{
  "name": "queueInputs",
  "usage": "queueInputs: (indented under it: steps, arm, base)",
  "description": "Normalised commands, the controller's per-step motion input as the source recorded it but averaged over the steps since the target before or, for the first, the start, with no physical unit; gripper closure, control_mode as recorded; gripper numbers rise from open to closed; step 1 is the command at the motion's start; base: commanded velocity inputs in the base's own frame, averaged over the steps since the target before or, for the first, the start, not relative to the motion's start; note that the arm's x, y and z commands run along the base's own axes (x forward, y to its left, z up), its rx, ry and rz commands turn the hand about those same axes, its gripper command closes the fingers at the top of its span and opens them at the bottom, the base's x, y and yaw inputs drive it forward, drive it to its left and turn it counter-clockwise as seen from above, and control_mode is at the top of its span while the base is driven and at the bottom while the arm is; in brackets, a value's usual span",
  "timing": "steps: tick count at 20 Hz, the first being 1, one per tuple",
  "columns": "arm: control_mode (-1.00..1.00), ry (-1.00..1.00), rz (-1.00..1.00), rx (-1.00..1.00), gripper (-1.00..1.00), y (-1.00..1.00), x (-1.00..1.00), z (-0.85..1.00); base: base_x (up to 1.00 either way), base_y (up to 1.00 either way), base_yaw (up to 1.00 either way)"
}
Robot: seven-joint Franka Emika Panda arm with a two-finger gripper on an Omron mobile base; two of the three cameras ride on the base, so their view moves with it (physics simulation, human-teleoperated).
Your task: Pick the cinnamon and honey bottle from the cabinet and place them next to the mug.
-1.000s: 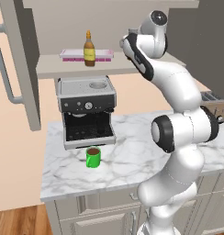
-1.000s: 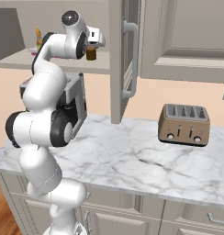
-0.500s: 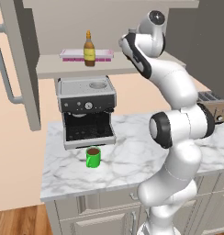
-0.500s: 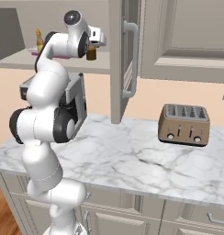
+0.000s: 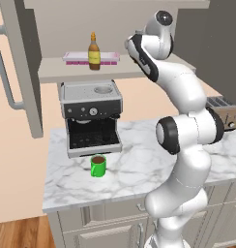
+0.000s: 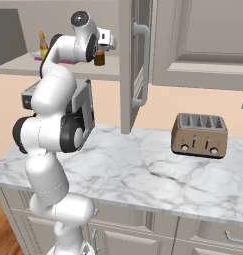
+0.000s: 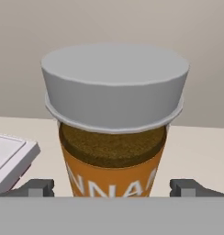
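Observation:
The cinnamon [image 7: 114,151] is a jar with an orange label and a pale grey lid, standing on the cabinet shelf [image 5: 66,70] close in front of the hand. My gripper [image 7: 112,186] is open, one fingertip low on each side of the jar with small gaps. In the right base view the gripper [image 6: 100,49] reaches into the cabinet at the jar [image 6: 98,58]. The honey bottle [image 5: 94,52] stands upright further left on the shelf, also seen as the honey bottle [image 6: 43,45]. The green mug [image 5: 97,165] sits on the counter in front of the coffee machine [image 5: 91,116].
A flat pink tray [image 5: 76,57] lies on the shelf behind the honey bottle. The cabinet door [image 5: 18,72] hangs open at the left with its bar handle; another open door [image 6: 131,64] stands right of the hand. A toaster [image 6: 200,134] sits on the marble counter [image 6: 143,169].
The arm's elbow has swung slightly; the hand stays at the cinnamon jar on the shelf. Nothing else has moved.

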Motion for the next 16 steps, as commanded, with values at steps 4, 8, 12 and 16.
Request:
queueInputs:
  steps: [4,8,12,16]
  arm:
    - [-1.00,0.00,0.00,0.00,-1.00,0.00,0.06,0.00]
    - [-1.00,0.00,0.00,0.00,-1.00,0.00,0.02,0.00]
    - [-1.00,0.00,0.00,0.00,-1.00,0.00,0.00,0.00]
    - [-1.00,0.00,0.00,0.00,1.00,0.00,0.00,0.00]
  base:
    - [0.00,0.00,0.00]
    - [0.00,0.00,0.00]
    - [0.00,0.00,0.00]
    - [0.00,0.00,0.00]
